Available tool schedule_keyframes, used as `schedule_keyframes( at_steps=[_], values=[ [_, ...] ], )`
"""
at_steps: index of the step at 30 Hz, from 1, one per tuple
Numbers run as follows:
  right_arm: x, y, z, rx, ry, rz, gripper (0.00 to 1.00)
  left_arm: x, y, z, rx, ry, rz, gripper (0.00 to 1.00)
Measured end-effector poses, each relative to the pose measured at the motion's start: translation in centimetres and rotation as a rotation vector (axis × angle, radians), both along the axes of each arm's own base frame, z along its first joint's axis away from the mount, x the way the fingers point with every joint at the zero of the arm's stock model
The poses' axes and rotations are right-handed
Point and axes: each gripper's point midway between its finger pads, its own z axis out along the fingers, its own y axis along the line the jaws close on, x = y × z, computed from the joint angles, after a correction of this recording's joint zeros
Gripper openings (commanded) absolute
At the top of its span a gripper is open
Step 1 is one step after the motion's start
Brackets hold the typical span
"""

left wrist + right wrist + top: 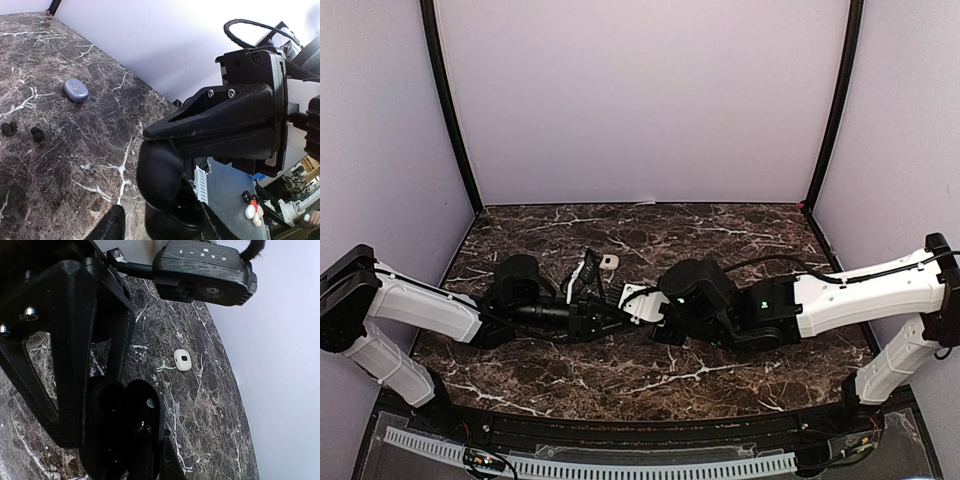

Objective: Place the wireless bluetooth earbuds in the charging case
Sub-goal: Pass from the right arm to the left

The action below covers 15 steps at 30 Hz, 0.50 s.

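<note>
Holding the dark charging case open well above the counter, the right hand is clamped shut on it. Whether the left hand grips anything I cannot tell. Two dark earbuds lie on the marble, well apart from the case. Its wells look empty, so insertion seems not yet done.

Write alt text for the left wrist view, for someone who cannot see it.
The right gripper, shut on a black charging case, fills the right of the frame above a dark marble table. Farther off on the table lie a pale blue oval case and two dark earbuds.
</note>
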Motion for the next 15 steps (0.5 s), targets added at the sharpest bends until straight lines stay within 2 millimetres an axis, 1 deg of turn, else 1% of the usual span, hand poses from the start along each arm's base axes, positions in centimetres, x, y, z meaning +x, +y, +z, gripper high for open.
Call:
schedule_keyframes(
  at_steps=[2, 9, 13, 15],
  values=[
    [0.05, -0.04, 0.01, -0.001, -0.002, -0.003, 0.0, 0.03, -0.1, -0.02, -0.006, 0.004, -0.002, 0.4],
    [0.11, -0.08, 0.05, -0.001, -0.005, -0.007, 0.0, 0.09, -0.23, 0.49, -0.028, 0.0, -0.001, 0.37],
    [0.16, -0.11, 0.08, 0.0, -0.007, -0.01, 0.01, 0.12, -0.26, 0.62, -0.034, 0.004, 0.0, 0.18],
    [0.2, -0.17, 0.06, -0.003, -0.008, -0.013, 0.04, 0.11, -0.29, 0.59, -0.034, 0.004, 0.0, 0.15]
  ],
)
